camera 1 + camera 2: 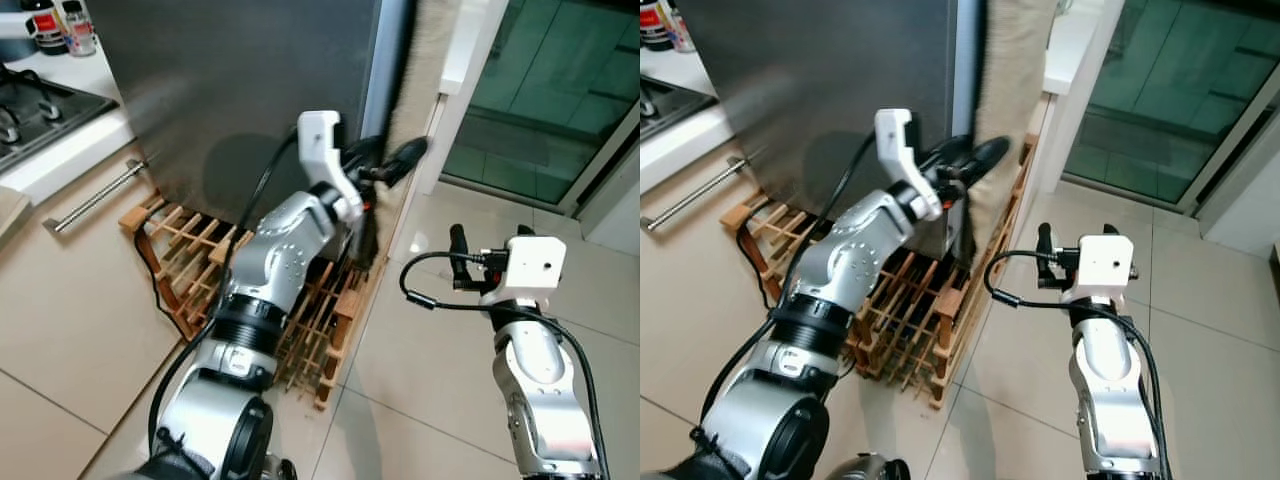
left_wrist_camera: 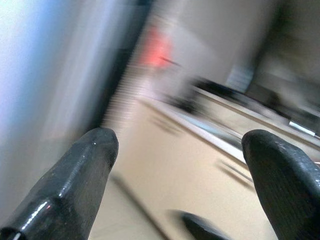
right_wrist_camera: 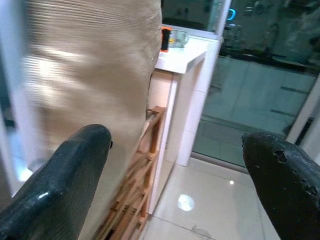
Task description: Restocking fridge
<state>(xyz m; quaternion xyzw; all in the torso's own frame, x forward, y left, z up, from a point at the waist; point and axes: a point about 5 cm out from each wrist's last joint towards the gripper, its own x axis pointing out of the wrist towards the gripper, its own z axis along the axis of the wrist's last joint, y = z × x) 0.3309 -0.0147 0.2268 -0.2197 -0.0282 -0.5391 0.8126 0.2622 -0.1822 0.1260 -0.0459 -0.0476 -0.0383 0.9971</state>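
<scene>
Reaching toward the tall grey steel fridge (image 1: 240, 90) at upper centre, the left claw (image 1: 385, 165) sits wide open and empty at the door's right edge; hook that edge squarely. The right claw (image 1: 462, 255), also spread and empty, waits lower right. A wooden lattice rack (image 1: 190, 260) crowds the fridge's foot.

Glossy beige tiled floor (image 1: 60, 330), wooden rack (image 1: 190, 255), white counter (image 1: 70, 150), glass door (image 1: 560, 90).

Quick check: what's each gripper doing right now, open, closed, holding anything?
Left gripper: open, empty, fingers spread at the fridge door edge.
Right gripper: open, empty, raised over the floor beside the wooden rack.
</scene>
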